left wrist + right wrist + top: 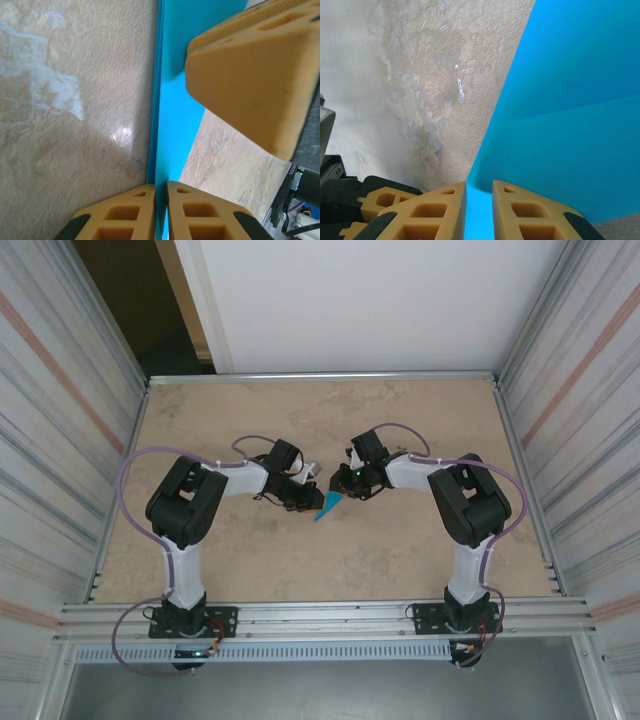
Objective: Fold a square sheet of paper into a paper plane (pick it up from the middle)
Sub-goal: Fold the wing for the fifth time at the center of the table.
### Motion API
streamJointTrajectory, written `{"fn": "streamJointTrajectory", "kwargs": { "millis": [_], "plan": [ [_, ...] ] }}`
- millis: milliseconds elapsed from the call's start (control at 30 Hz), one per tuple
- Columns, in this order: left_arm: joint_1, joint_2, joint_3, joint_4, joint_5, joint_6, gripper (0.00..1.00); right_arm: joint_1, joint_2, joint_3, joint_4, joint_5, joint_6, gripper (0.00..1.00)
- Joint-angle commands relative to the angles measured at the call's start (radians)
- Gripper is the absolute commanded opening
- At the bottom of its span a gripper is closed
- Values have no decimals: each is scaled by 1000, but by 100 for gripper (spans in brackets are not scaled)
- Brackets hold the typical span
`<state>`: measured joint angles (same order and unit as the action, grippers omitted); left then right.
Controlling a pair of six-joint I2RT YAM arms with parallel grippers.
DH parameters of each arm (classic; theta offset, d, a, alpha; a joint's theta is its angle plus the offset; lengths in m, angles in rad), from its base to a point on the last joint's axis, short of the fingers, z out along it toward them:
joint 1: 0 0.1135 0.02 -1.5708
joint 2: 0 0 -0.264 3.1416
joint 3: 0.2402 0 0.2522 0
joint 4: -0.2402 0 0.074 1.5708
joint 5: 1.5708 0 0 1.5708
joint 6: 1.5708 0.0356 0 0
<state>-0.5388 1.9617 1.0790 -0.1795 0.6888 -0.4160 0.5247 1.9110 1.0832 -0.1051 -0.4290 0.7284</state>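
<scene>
Top external view shows the folded blue paper [328, 508] near the middle of the table [420, 570], between both grippers, with its pointed tip toward the arm bases. The left gripper [160, 186] is closed on its edge, and the right gripper [479, 185] is part open over it.

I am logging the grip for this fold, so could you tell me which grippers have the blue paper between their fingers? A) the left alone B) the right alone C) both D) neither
A: the paper runs between the closed fingers of the left gripper in its wrist view, but the right gripper's fingers stand apart over it in its own.
</scene>
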Motion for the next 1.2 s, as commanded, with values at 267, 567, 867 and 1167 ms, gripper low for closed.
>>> {"fn": "streamJointTrajectory", "kwargs": {
  "millis": [267, 567, 867, 1167],
  "plan": [
    [-4, 66, -25, -46, -74, 3, 13, -5, 28, 15, -14, -9, -3, 20],
    [-2, 60, -26, -45, -77, 1, 14, -6, 36, -14, -19, 4, -21, 20],
    [2, 10, -16, -51, -64, -15, 16, -9, 45, -68, -11, 16, -48, 20],
    [5, -140, -10, -92, -130, -38, 29, -14, 48, -74, -4, 12, -49, 19]
  ]
}}
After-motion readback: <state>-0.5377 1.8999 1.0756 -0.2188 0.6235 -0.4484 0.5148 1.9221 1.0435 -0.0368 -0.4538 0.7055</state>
